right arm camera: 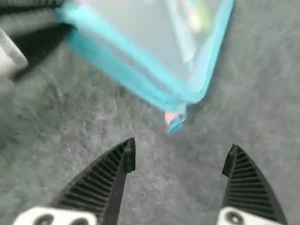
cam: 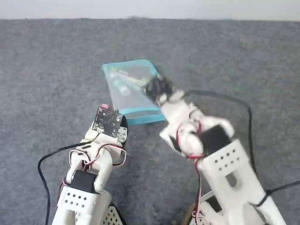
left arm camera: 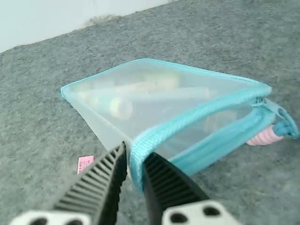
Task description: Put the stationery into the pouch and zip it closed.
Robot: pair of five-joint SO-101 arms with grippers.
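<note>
The pouch [cam: 133,93] lies on the grey tabletop [cam: 47,61] with its near corner held up, between the two arms. The stationery [left arm camera: 123,107] is inside it, visible through the clear side. The jaws of the left arm [cam: 89,159] are closed on the teal edge at the pouch's near corner. The jaws of the right arm [cam: 220,154] are spread wide, holding nothing, and hover just short of the zip pull [right arm camera: 176,123] at the opposite corner. In the left wrist view the two teal bands appear to stand apart, so treat the mouth as unzipped.

Expect these faults:

1. Missed pull. The pull is small and lies low against the tabletop. If the right jaws close beside or above it, they catch the grey covering or the pouch fabric instead.
2. Lost anchor. The left jaws hold only a thin strip at one corner. A hard tug along the zip may drag that strip free, and the whole pouch then slides with the pull.
3. Snag. A pink piece [left arm camera: 265,136] sits against the pull. You cannot tell whether it belongs to the pull or pokes out of the mouth. If it is loose, the slider may jam on it.
4. Spill. Lifting the open edge may tip the stationery toward the mouth.
</note>
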